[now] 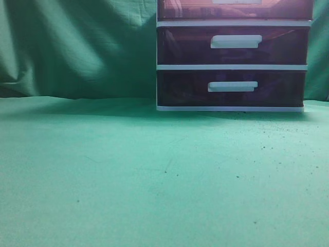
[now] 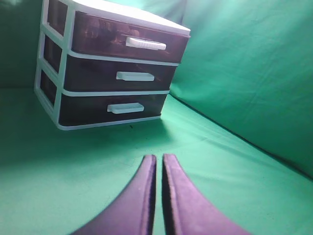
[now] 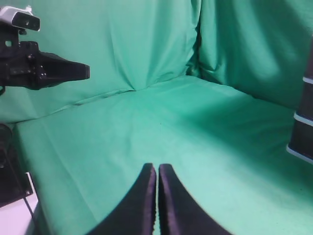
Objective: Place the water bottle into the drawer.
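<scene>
A dark three-drawer cabinet with a white frame and white handles stands at the back right of the green cloth; all its drawers are shut. It also shows in the left wrist view, and its edge in the right wrist view. The water bottle is out of view in every frame. My left gripper is shut and empty, above the cloth in front of the cabinet. My right gripper is shut and empty, over bare cloth. Neither gripper shows in the exterior view.
Green cloth covers the table and hangs as a backdrop behind. In the right wrist view the other arm with its camera stands at the upper left, and the table's edge with black gear is at the lower left.
</scene>
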You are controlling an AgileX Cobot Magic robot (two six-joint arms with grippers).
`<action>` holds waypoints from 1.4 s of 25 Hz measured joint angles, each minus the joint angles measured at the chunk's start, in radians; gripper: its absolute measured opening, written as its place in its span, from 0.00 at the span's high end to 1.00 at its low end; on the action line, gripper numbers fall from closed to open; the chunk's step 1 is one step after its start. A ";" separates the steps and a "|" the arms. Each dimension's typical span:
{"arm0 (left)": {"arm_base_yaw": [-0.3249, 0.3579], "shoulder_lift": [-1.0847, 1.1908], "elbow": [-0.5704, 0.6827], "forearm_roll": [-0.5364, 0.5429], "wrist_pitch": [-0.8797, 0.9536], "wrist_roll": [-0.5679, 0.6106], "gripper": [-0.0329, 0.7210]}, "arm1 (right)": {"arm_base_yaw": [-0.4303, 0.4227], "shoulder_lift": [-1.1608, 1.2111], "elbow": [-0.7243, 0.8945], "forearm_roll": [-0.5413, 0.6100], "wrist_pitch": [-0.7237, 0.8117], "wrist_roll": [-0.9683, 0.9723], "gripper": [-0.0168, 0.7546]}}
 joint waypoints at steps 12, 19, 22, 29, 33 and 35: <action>0.000 0.000 0.000 0.000 0.004 -0.002 0.96 | 0.000 0.000 0.000 0.007 0.050 -0.002 0.98; 0.000 0.000 0.000 0.000 0.009 -0.002 0.96 | -0.144 -0.001 0.092 -0.143 -0.088 0.023 0.98; 0.000 0.000 0.000 0.000 0.009 -0.002 0.96 | -0.328 -0.001 0.176 -0.158 -0.191 0.033 0.98; 0.000 0.000 0.000 0.000 0.009 -0.002 0.96 | -0.670 -0.108 0.332 -0.158 -0.269 0.062 0.98; 0.000 0.000 0.000 0.000 0.009 -0.002 0.96 | -0.734 -0.164 0.401 -0.158 -0.276 0.085 0.98; 0.000 0.000 0.000 0.000 0.009 -0.002 0.96 | -0.751 -0.164 0.438 -0.158 -0.276 0.096 0.98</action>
